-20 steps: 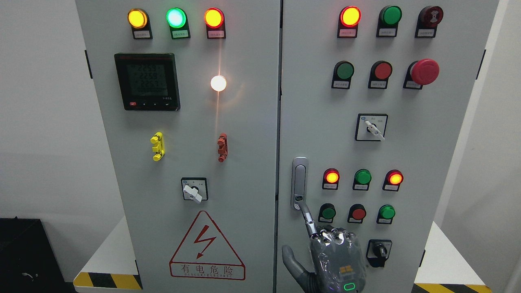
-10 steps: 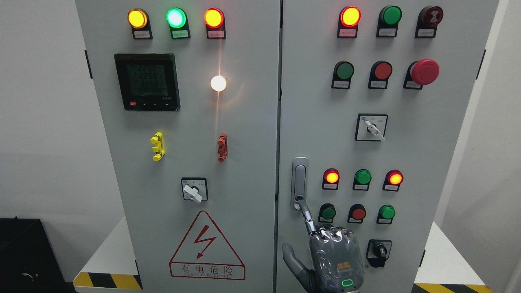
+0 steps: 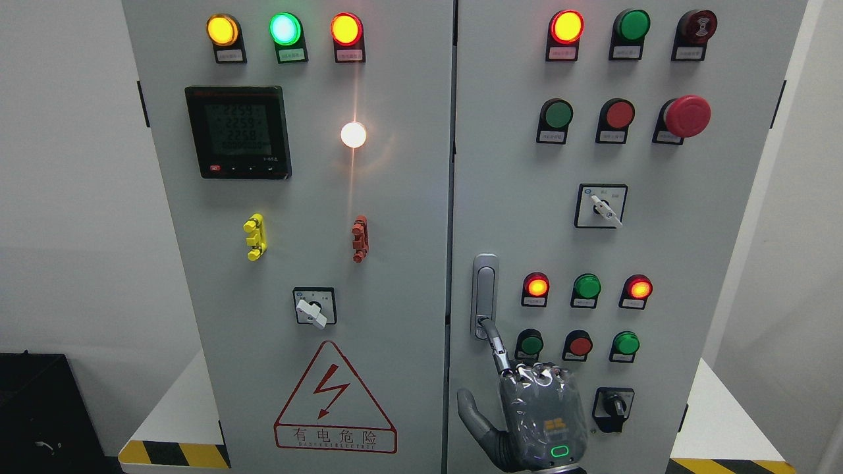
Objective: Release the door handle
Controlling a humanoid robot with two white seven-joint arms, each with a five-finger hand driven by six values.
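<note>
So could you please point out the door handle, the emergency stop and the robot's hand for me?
door handle (image 3: 485, 289): head view, middle of its silver grip.
emergency stop (image 3: 687, 115): head view, centre of its red mushroom cap.
right hand (image 3: 541, 418): head view, back of the hand.

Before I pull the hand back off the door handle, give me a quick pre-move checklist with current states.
1. Contact with the handle: the right hand has one extended finger touching the lower end of the silver door handle. Not yet released: not ok.
2. Other fingers off the handle: curled at the knuckles, below it. Ok.
3. Handle seated in its housing: appears flush. Ok.
4. Grey cabinet right door fully shut: cannot tell.
5. Withdrawal path: the green round button and the black rotary switch sit close beside the hand; retreat straight back. Ok with care.
6. Left hand: not in view. Cannot tell.
</note>
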